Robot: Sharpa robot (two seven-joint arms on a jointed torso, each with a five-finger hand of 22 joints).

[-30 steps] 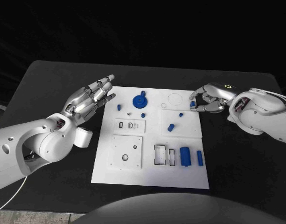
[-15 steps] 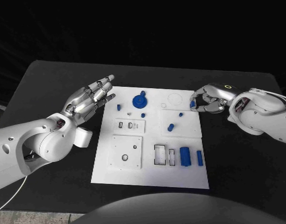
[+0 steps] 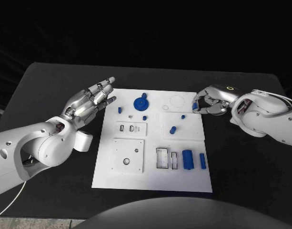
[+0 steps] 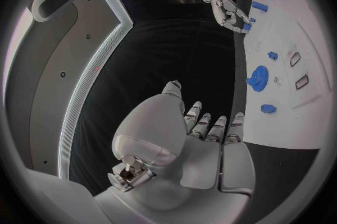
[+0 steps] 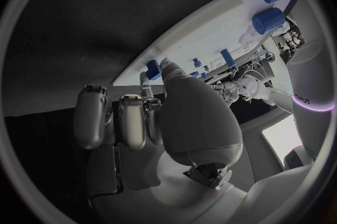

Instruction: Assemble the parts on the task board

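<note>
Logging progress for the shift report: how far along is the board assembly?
Early. The blue gear sits on the task board. The right hand pinches a small blue part at the board's edge; the left hand is open. The blue blocks lie loose.

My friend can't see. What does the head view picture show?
A white board with small blue parts lies on a black table. The right hand pinches a blue part at the board's edge, and the left hand hovers open beside the board.

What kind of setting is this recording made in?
Likely a robotics lab test bench: a black table against a dark backdrop, a white task board holding small blue parts, and no household items.
</note>
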